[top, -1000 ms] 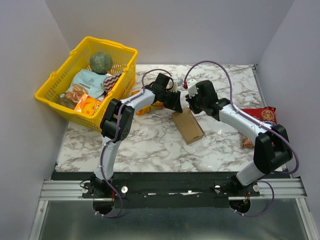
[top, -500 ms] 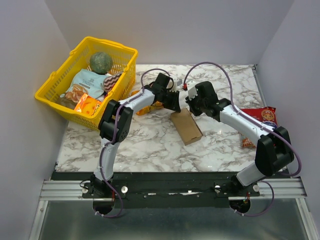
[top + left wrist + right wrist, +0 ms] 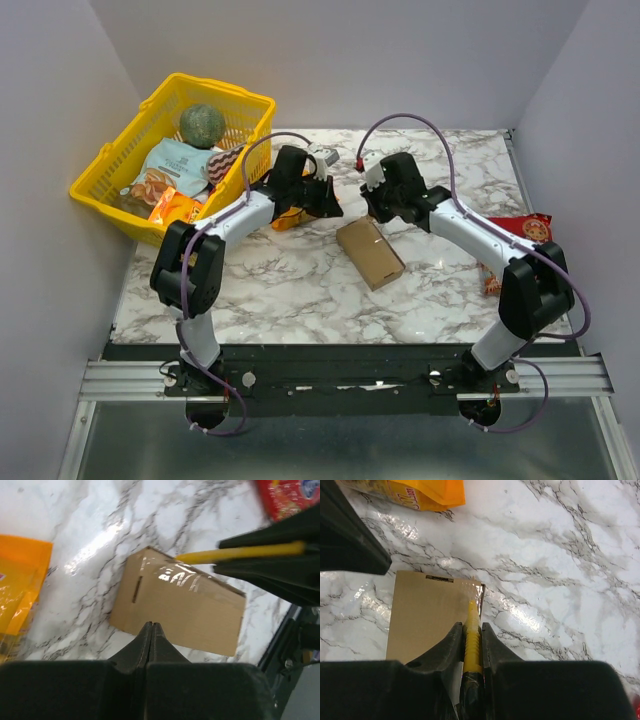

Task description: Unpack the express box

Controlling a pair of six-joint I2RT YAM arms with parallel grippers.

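Your worktop [image 3: 270,290] is white marble, boxed in by pale walls [image 3: 330,60]. A yellow basket [image 3: 252,130] sits at the far left, an orange packet [image 3: 288,217] lies under the left arm's wrist, and a red bag [image 3: 527,228] lies at the right edge. The box [image 3: 371,253] lies flat mid-worktop, lid shut. Your left arm reaches in from the left, its tool [image 3: 152,626] pinched shut on nothing. Your right arm arcs in opposite, and its tool [image 3: 471,626] clamps a yellow stick [image 3: 472,611] that points at the box's taped corner.
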